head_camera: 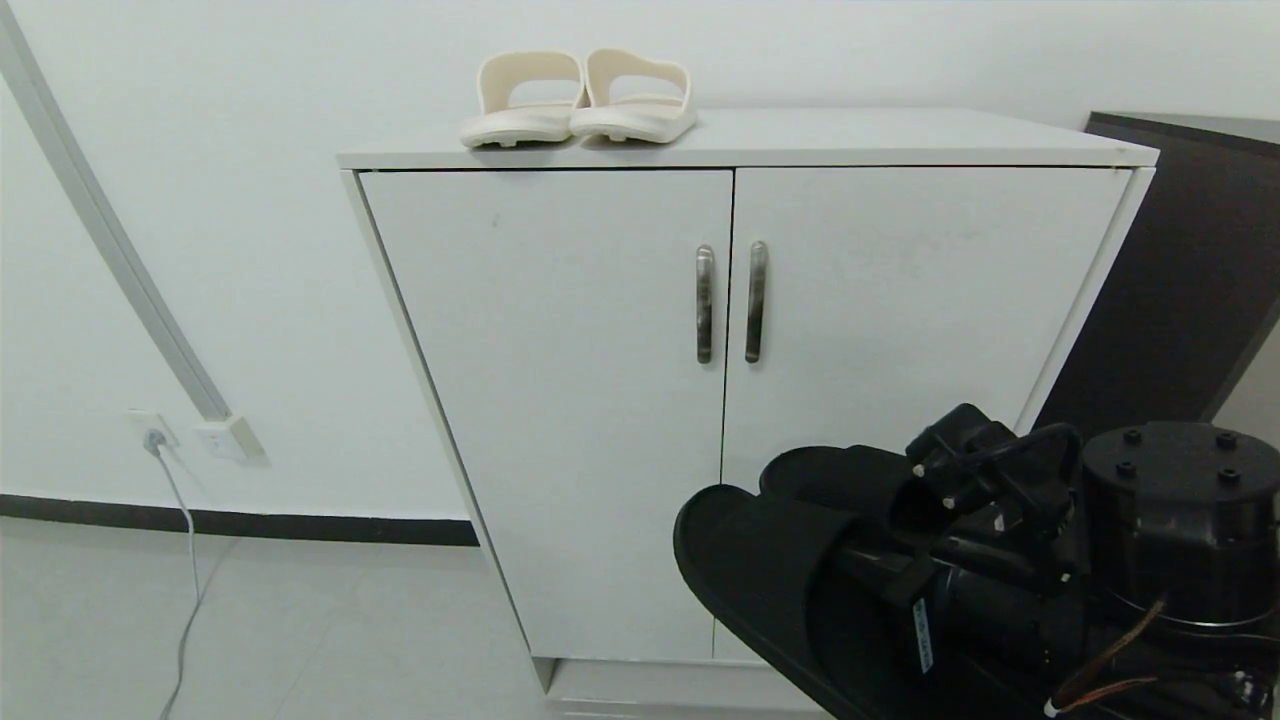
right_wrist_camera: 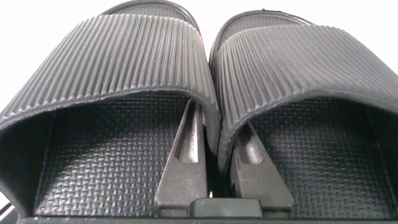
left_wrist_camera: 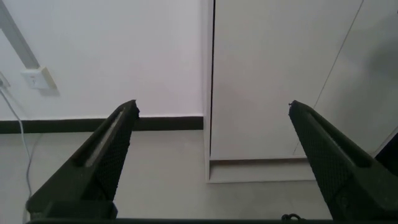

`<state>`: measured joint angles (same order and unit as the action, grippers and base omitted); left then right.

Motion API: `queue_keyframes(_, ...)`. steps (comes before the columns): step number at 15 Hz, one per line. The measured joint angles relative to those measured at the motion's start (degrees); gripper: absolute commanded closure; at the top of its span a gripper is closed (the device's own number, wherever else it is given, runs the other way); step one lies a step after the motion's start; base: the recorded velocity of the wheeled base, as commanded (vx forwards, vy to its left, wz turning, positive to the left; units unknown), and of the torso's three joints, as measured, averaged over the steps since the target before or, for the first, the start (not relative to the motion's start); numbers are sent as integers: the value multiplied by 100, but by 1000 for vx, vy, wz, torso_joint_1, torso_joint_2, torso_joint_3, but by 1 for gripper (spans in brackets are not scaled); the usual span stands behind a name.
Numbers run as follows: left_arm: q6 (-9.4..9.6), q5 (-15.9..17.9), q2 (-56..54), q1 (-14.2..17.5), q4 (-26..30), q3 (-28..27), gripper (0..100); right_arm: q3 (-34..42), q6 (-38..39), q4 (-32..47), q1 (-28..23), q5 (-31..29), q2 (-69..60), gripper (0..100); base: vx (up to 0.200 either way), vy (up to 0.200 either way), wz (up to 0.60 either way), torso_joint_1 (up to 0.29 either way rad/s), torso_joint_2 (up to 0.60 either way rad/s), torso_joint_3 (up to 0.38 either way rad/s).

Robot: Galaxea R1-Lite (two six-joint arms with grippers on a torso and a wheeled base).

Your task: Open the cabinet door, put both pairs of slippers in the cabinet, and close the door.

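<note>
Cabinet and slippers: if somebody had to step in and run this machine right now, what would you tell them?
Left gripper: open, empty, facing the cabinet.
Right gripper: shut on the black slippers, both pinched together, held in front of the right door.
Cream slippers: on the cabinet top.
Done: black pair in hand.
Left: both doors are shut, so open one, put both pairs inside, then close it.
</note>
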<state>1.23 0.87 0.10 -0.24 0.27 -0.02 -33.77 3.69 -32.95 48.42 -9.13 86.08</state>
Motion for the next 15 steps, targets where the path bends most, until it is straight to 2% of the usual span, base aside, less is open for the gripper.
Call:
queue_keyframes(5,49,74,34,-6,-2,-11,0,69,-9,-22,66,11,-22,100,0,0,0,0,0,0)
queue_keyframes(6,-11,195,69,-11,2,-116,0,80,-9,-13,67,10,-24,100,0,0,0,0,0,0)
queue_keyframes(8,-317,460,268,-35,20,-553,0,87,-9,-9,83,13,-24,100,0,0,0,0,0,0)
queue_keyframes(11,-574,1131,1313,-44,-69,-1290,0,133,-57,-35,94,82,-28,100,0,0,0,0,0,0)
queue_keyframes(13,-649,1854,2365,-72,-349,-1781,0,169,-69,-40,102,93,-50,100,0,0,0,0,0,0)
queue_keyframes(15,-691,2371,3350,-232,-689,-2306,0,183,-69,-40,102,128,-77,100,0,0,0,0,0,0)
